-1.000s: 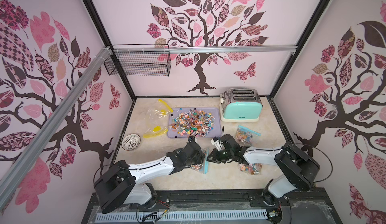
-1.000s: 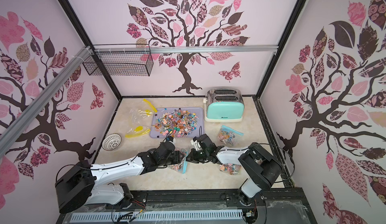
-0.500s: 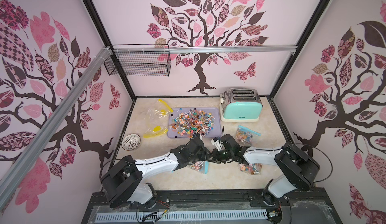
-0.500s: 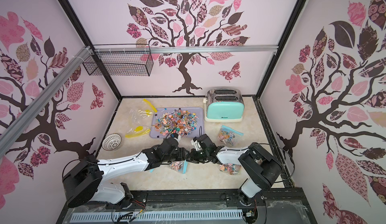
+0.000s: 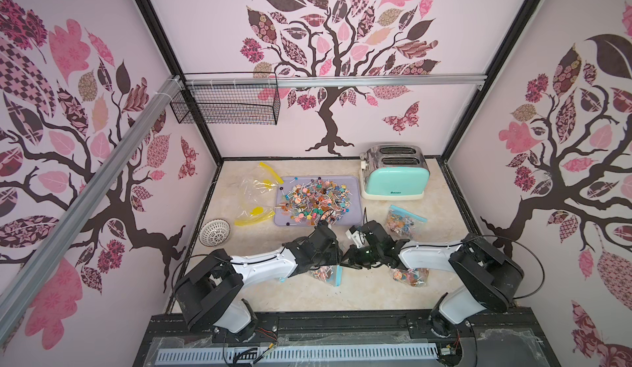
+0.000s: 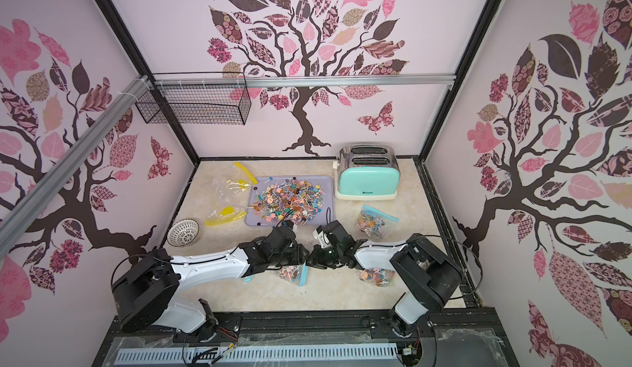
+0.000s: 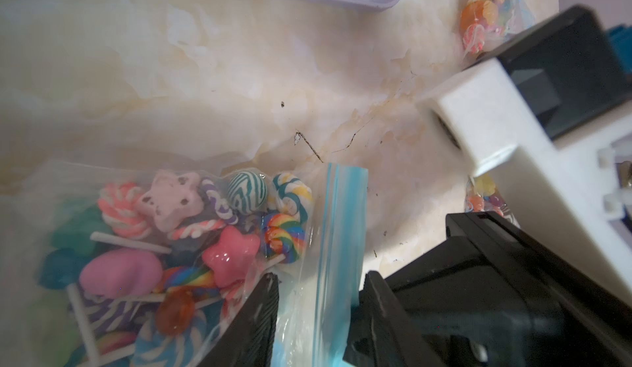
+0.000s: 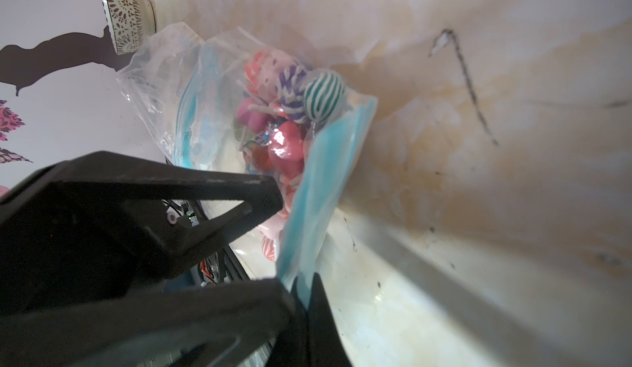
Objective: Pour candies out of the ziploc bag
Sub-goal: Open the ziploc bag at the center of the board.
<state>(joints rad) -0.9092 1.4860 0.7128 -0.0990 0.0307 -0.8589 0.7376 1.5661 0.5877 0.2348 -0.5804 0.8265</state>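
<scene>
**Left arm creeping in on the bag, still nothing pouring**

So the left arm [image 5: 263, 262] is sitting closer in than it was a second ago, crowding up against the right one near the middle of the desk's [image 5: 273, 297] front edge. The ziploc bag [image 5: 321, 273] isn't budging though. It's lying on the desk in the same spot, still loaded.

The right gripper [image 8: 301, 297] is staying pinched tight on the end of the bag's blue zip strip [image 7: 342, 218]. The left gripper [image 7: 316, 300] is hanging with its jaws partway apart and the strip running between them, and I'm not seeing it biting on anything.

In the right wrist view the mouth is still looking closed, with the candies [image 7: 191, 232] bunching up right behind the strip. My guess is it's setting up a second hold so both arms can lift and tip. The tray [image 5: 352, 182] by the back edge is already carrying a big heap, so I'm betting this lot is going there too. Two more full bags [image 5: 403, 220] are waiting toward the right edge.
</scene>
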